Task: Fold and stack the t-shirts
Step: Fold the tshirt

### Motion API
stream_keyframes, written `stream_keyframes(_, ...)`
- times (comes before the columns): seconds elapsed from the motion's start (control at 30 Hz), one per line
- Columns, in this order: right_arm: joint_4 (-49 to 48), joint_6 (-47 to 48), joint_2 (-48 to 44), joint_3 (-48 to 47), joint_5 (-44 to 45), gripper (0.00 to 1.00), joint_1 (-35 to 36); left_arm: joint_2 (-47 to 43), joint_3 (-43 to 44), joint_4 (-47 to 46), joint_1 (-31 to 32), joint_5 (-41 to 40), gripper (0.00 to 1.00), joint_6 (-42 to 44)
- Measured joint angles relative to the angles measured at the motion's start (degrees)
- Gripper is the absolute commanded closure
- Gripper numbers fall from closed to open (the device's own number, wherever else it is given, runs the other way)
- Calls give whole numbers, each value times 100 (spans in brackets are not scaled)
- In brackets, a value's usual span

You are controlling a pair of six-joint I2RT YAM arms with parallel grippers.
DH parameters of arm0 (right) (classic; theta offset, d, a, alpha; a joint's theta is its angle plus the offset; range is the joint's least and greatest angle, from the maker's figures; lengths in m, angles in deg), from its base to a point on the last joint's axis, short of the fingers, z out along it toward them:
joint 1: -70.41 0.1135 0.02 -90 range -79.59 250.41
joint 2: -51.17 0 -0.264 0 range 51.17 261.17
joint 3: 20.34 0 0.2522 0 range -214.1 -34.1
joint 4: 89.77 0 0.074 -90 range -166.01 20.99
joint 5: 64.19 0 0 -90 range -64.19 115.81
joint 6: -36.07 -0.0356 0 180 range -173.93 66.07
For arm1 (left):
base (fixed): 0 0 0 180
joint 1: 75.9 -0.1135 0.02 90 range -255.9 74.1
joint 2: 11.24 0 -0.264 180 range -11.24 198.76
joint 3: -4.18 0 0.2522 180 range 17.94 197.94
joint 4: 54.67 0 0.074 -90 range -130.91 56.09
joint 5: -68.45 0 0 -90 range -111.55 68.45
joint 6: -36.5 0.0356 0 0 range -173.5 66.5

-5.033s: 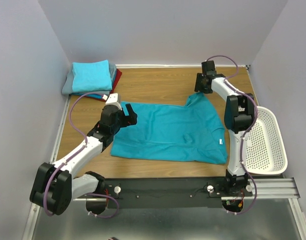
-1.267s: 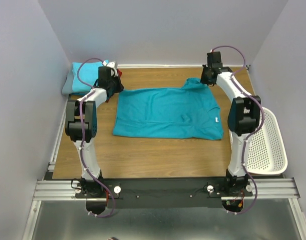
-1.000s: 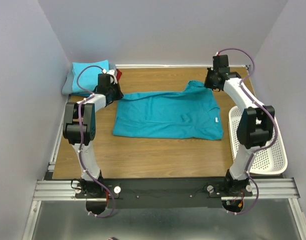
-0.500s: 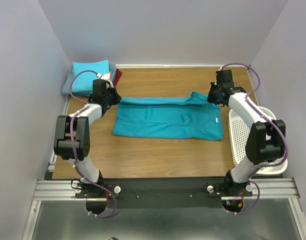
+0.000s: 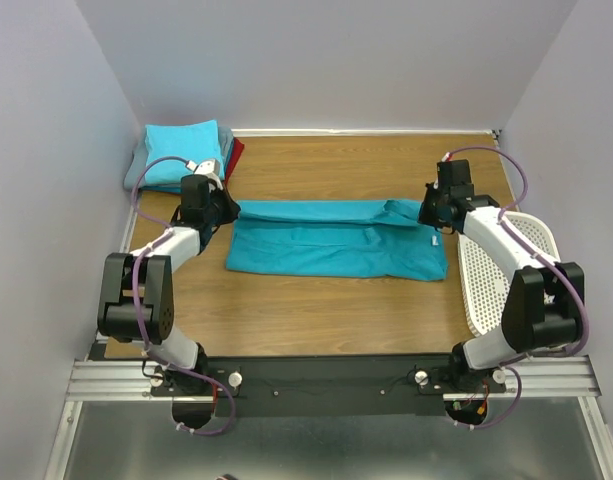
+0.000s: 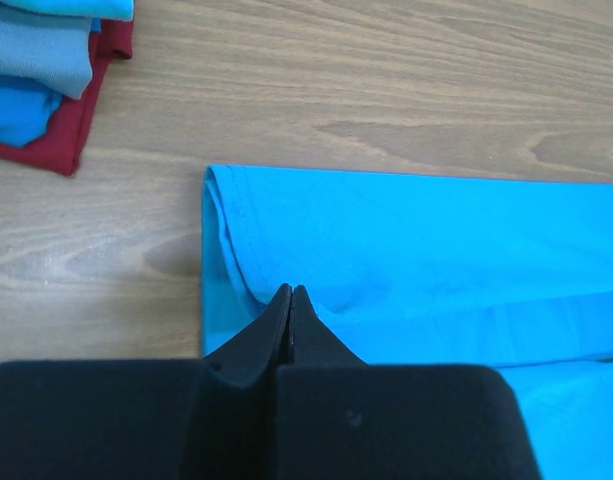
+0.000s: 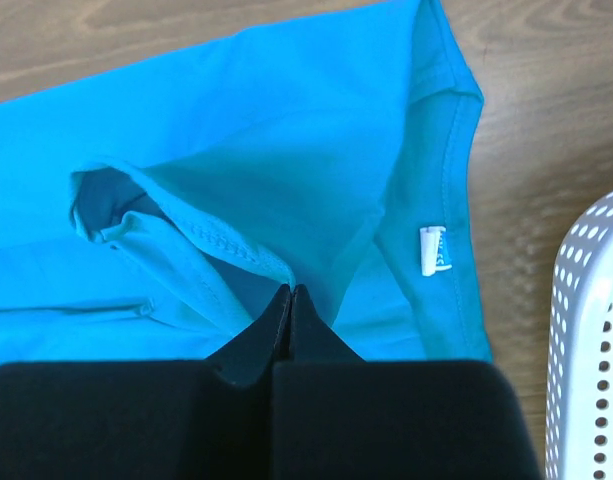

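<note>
Stack of folded t-shirts (image 5: 181, 155) in the far left corner of the wooden table (image 5: 316, 320): light turquoise on top, with grey and dark red layers (image 6: 81, 130) showing at its edge in the left wrist view.

Left gripper (image 5: 226, 210), just right of the stack and apart from it: fingers pressed together, pinching the left far corner of the teal t-shirt (image 5: 336, 250). In the left wrist view the tips (image 6: 290, 300) meet on the cloth where its edge doubles over.

Teal t-shirt, across the middle of the table: it lies lengthwise from left to right, with the far long edge turned over onto the body as a narrow band.

Right gripper (image 5: 431, 215), at the shirt's right end beside the collar: fingers closed on a stitched hem of the turned-over cloth (image 7: 290, 295). A white label (image 7: 433, 250) sits inside the neckline.

White perforated basket (image 5: 531, 290), at the table's right edge: it is near the shirt's right end, not touching it, and partly behind the right arm.
</note>
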Motion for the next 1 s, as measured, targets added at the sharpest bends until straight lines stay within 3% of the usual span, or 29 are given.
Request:
stream_keyframes(0.67, -66, -184, -540, 874, 7, 99, 0, -798, -940, -186, 0, -35, 100, -240)
stream_keyframes(0.7, -63, -190, -564, 920, 9, 98, 0, -859, -977, -177, 0, -48, 96, -262)
stream_keyframes(0.77, -63, -203, -619, 975, 9, 91, 2, -964, -1025, -162, 0, -74, 84, -284)
stream_keyframes(0.8, -63, -216, -658, 1005, 9, 74, 2, -1023, -1040, -153, 0, -98, 62, -302)
stream_keyframes(0.83, -63, -227, -695, 1027, 11, 64, 2, -1113, -1060, -142, 0, -133, 53, -332)
stream_keyframes(0.87, -63, -238, -754, 1056, 15, 46, 2, -1178, -1071, -133, 2, -153, 42, -332)
stream_keyframes(0.97, -63, -269, -911, 1115, 33, 25, 11, -1475, -1134, -103, 0, -278, 37, -402)
stream_keyframes(1.0, -61, -291, -962, 1128, 42, 23, 13, -1602, -1165, -81, 0, -328, 36, -437)
